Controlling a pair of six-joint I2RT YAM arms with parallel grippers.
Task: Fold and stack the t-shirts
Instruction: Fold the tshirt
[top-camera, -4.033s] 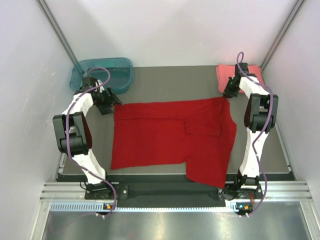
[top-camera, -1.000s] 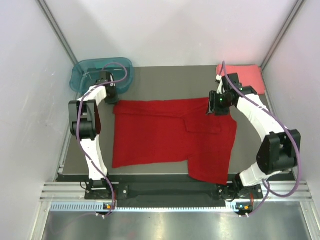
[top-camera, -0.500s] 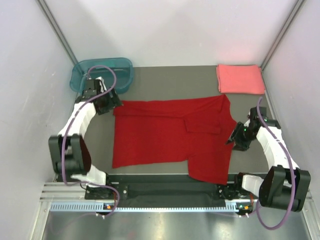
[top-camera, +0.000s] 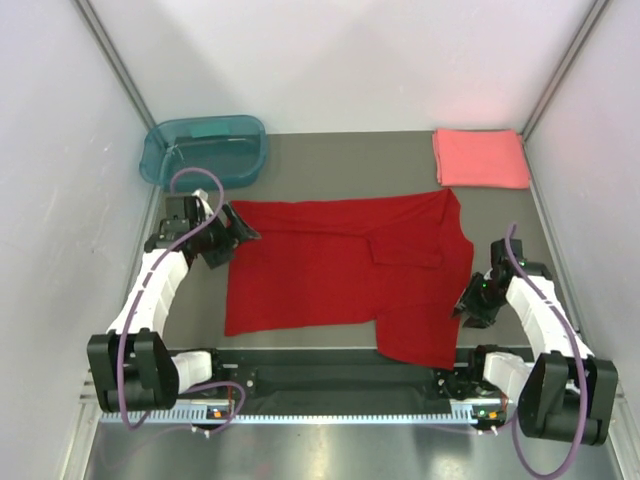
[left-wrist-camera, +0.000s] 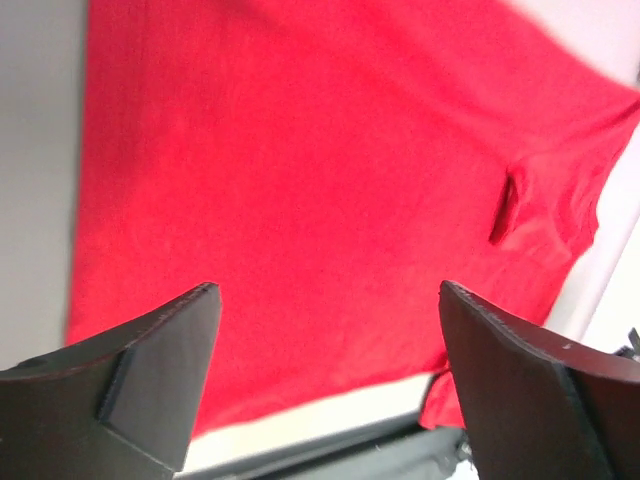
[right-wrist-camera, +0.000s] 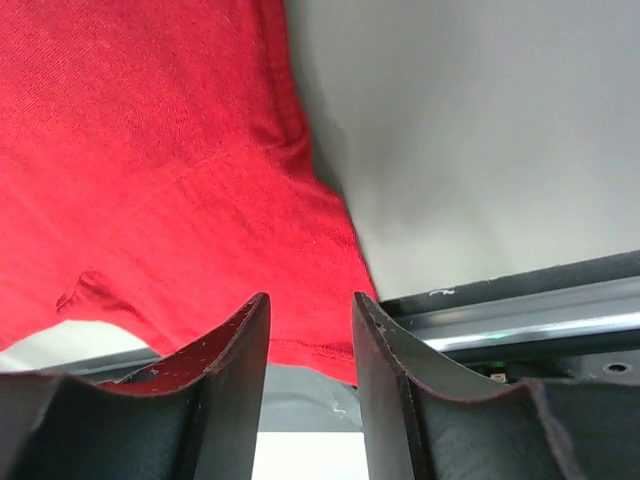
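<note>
The deep red t-shirt (top-camera: 340, 270) lies spread flat on the table, one sleeve folded in near its right part, its lower right corner hanging over the near edge. It fills most of the left wrist view (left-wrist-camera: 300, 180) and the left part of the right wrist view (right-wrist-camera: 150, 160). The coral-pink t-shirt (top-camera: 480, 157) sits as a folded rectangle at the far right. My left gripper (top-camera: 240, 232) is wide open above the shirt's upper left corner. My right gripper (top-camera: 468, 305) is open with a narrower gap, empty, just above the shirt's right edge.
A teal plastic tub (top-camera: 205, 148) stands at the far left corner. Grey table surface (top-camera: 350, 165) lies behind the red shirt. A black rail (top-camera: 330, 380) runs along the near edge. White walls close in on both sides.
The right arm has left the shirt's upper right corner and swung down to its lower right edge. The left arm has moved nearer and slightly right, over the shirt's left corner.
</note>
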